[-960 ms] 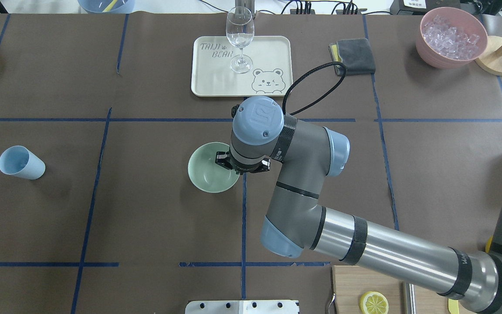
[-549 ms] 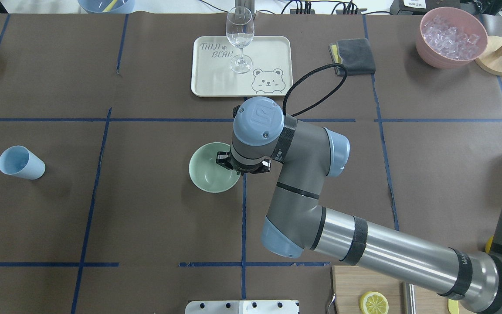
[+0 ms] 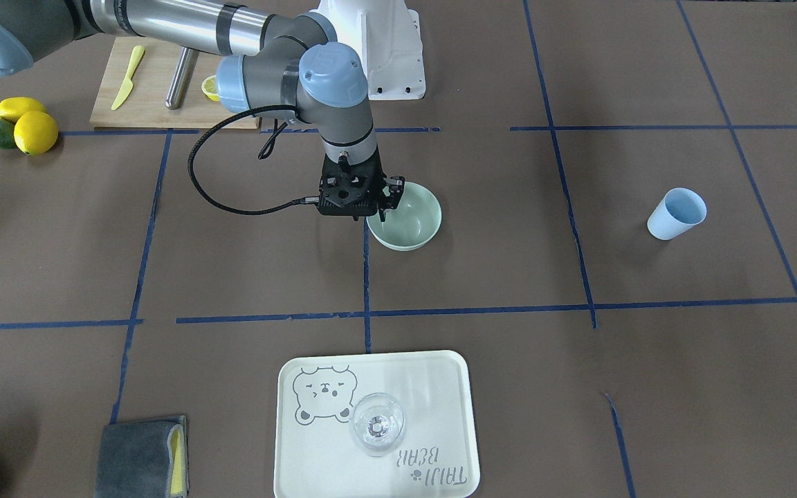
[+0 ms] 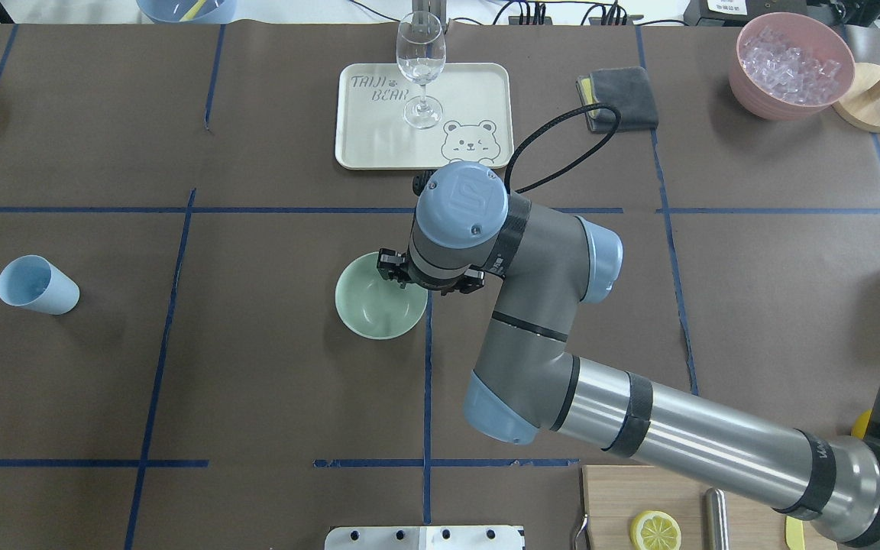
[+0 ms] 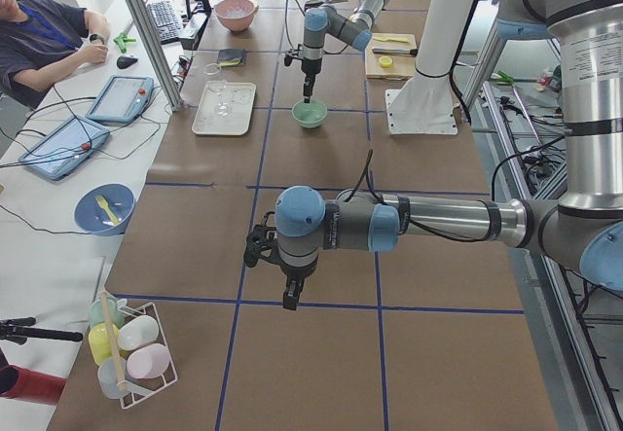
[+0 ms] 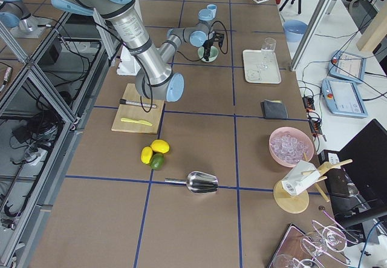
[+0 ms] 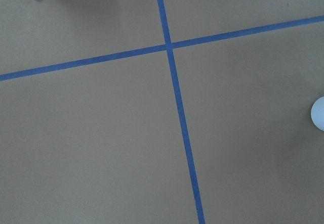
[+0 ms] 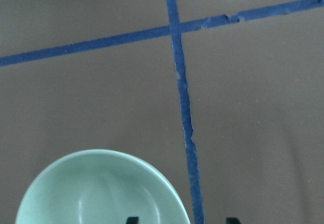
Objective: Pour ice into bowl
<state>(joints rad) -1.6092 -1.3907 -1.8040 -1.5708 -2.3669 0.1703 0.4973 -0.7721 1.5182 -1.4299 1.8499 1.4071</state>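
Zero ice in the bowl (image 4: 371, 307) so far, it's totally empty. All the ice (image 4: 791, 61) sits in the pink bowl (image 4: 761, 105) at the far corner on the robot's right, right next to the round wooden stand. So the whole pour is left, I'd say. The right gripper (image 8: 181, 220) hangs at the bowl's rim, fingers spread, one over the inside, one outside, gripping nothing. The left gripper (image 5: 289, 298): can't tell if it's open or closed.
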